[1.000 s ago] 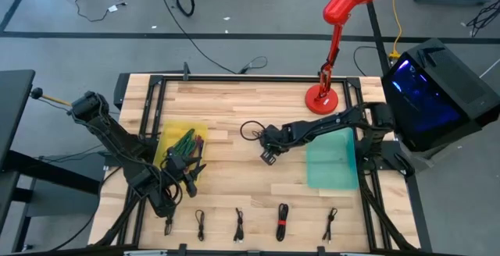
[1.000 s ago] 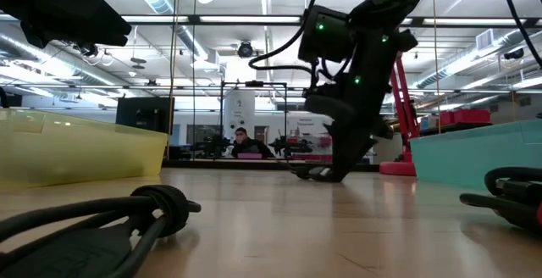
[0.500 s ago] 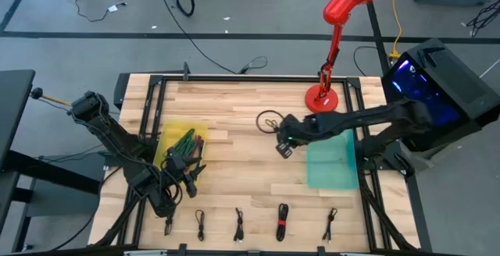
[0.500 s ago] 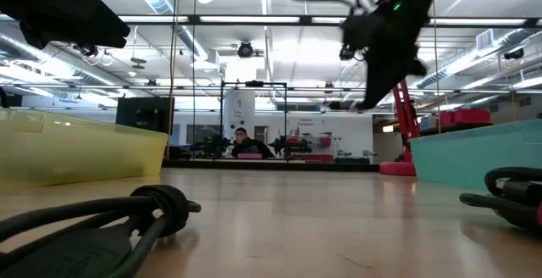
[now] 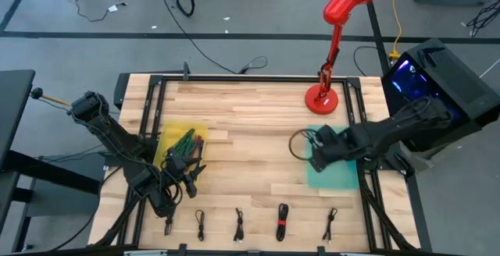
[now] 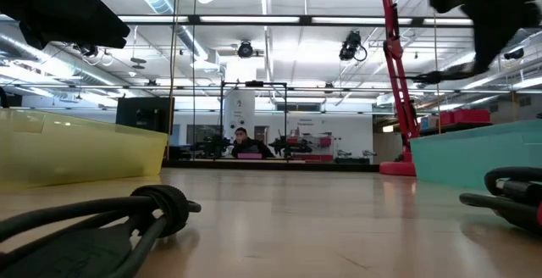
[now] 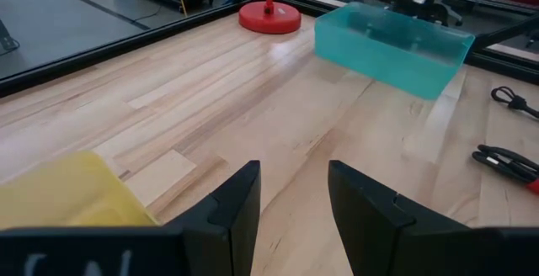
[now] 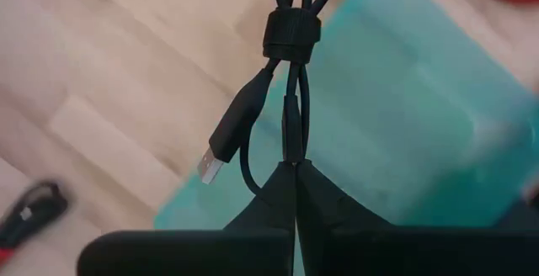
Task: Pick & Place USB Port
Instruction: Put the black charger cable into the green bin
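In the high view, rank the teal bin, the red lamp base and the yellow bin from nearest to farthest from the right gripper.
1. Teal bin: directly beneath the right gripper, which hangs over its left edge with fingers shut on a bundled USB cable.
2. Red lamp base: toward the table's far edge, beyond the gripper.
3. Yellow bin: across the table, on the left arm's side.
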Controlling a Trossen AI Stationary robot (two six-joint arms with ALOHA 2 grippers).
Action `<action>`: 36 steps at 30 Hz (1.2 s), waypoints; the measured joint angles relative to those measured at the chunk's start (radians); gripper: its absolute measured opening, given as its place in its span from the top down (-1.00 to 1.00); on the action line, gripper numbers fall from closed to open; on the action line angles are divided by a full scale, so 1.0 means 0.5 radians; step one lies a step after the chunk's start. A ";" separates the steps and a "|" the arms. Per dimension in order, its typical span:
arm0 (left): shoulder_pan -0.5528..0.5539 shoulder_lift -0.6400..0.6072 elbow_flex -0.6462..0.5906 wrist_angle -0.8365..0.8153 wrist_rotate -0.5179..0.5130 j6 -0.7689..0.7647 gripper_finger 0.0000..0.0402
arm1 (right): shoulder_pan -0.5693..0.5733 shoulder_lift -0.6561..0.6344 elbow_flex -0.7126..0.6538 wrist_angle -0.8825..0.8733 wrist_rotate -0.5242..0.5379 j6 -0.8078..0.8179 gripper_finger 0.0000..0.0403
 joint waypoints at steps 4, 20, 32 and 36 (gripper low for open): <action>0.000 0.000 0.000 0.000 0.006 -0.004 0.27 | 0.230 -0.001 0.000 -0.137 -0.049 0.304 1.00; 0.000 0.000 -0.001 0.006 0.050 -0.010 0.27 | 0.909 0.036 -0.144 -0.243 -0.146 1.258 1.00; 0.000 0.000 -0.001 0.033 0.062 -0.014 0.27 | 0.994 0.039 -0.204 -0.217 -0.085 1.352 0.86; -0.001 0.000 -0.001 0.035 0.087 -0.017 0.27 | 0.994 0.039 -0.204 -0.283 -0.082 1.356 0.75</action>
